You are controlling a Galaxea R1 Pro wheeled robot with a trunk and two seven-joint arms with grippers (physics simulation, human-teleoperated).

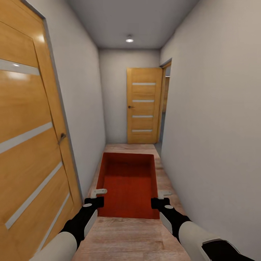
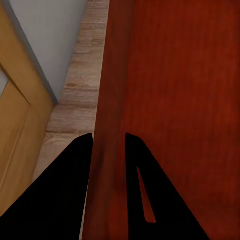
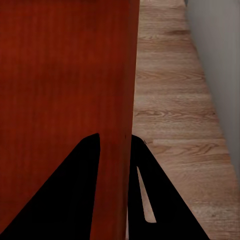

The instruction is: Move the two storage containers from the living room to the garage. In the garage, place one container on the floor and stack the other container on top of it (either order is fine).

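Observation:
An orange-red storage container (image 1: pixel 128 185), topless and finely ribbed inside, hangs level in front of me over the wood-plank floor of a narrow hallway. My left gripper (image 1: pixel 98 195) is shut on its left wall, and the left wrist view shows the thin wall (image 2: pixel 107 90) pinched between the gripper (image 2: pixel 109 142) fingers. My right gripper (image 1: pixel 161 198) is shut on the right wall. In the right wrist view that wall (image 3: pixel 129 75) runs between the gripper (image 3: pixel 116 142) fingers.
A closed wooden door (image 1: pixel 29 145) with pale stripes stands close on my left. Another door (image 1: pixel 144 107) stands swung open against the hallway's far end wall, with an open doorway (image 1: pixel 165 108) beside it in the right wall. Pale walls hem in both sides of the plank floor (image 1: pixel 130 235).

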